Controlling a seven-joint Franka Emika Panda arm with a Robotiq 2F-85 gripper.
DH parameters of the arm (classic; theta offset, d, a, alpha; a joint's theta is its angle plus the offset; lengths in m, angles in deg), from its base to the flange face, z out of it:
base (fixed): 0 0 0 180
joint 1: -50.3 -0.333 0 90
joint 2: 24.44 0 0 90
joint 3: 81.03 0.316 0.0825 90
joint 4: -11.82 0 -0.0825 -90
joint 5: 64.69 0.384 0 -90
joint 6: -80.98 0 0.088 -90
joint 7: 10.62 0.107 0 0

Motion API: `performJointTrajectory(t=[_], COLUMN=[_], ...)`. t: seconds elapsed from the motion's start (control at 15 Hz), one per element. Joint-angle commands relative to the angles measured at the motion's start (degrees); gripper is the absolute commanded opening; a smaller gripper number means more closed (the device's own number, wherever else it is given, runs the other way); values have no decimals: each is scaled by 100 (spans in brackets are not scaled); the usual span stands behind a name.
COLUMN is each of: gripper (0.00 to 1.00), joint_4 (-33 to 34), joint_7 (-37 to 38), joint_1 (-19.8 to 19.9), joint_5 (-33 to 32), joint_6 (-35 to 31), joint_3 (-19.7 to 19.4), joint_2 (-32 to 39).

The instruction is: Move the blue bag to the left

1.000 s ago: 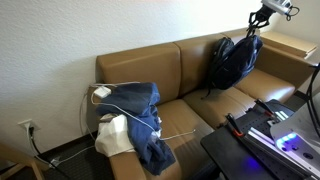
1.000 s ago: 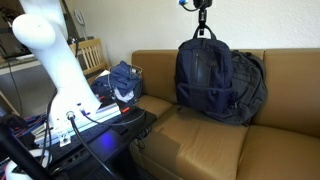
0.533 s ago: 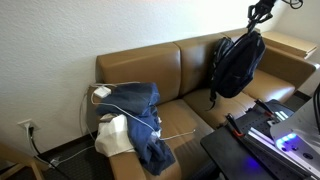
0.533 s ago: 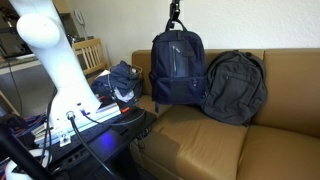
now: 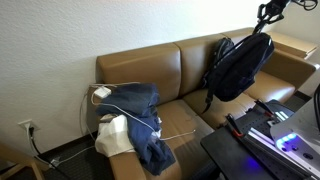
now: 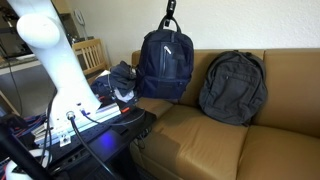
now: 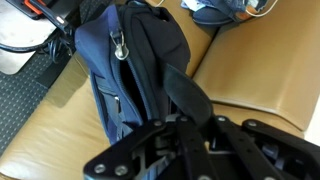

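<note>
The blue bag [image 6: 165, 65] is a large dark navy backpack that hangs in the air above the brown sofa [image 6: 200, 140]. My gripper [image 6: 170, 12] is shut on its top loop handle and holds it up. In an exterior view the bag [image 5: 240, 68] swings out tilted in front of the sofa back, under the gripper [image 5: 268, 12]. In the wrist view the bag [image 7: 130, 70] hangs below the jaws [image 7: 190, 125], with its strap running up between the fingers.
A smaller grey backpack [image 6: 233, 87] leans against the sofa back. Rumpled denim clothing with a white cable [image 5: 135, 115] lies at the sofa's other end. A dark stand with cables [image 6: 80, 130] is in front of the sofa. A wooden chair [image 6: 88, 55] stands beyond.
The gripper has lifted the blue bag a little higher and carried it sideways, away from the grey backpack and toward the denim clothing. The bag now swings tilted.
</note>
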Motion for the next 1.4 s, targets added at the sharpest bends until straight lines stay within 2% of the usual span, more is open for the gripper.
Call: performJointTrajectory(t=[0.0,0.2,0.27,0.6,0.73,1.07,1.33], gripper=[14,14,4,4,4,4,4], joint_4=[37,60,64,-677,-809,-612,84], joint_7=[-2,0,112,251,501,1788,3278], joint_1=[98,166,95,-564,-924,-1887,-2602], joint_5=[61,87,-118,-899,-824,-699,-1272], joint_6=[25,13,-3,-390,-533,-1503,-2379], joint_3=[-79,-146,-71,605,953,1703,2000], joint_2=[12,15,112,475,730,969,1251])
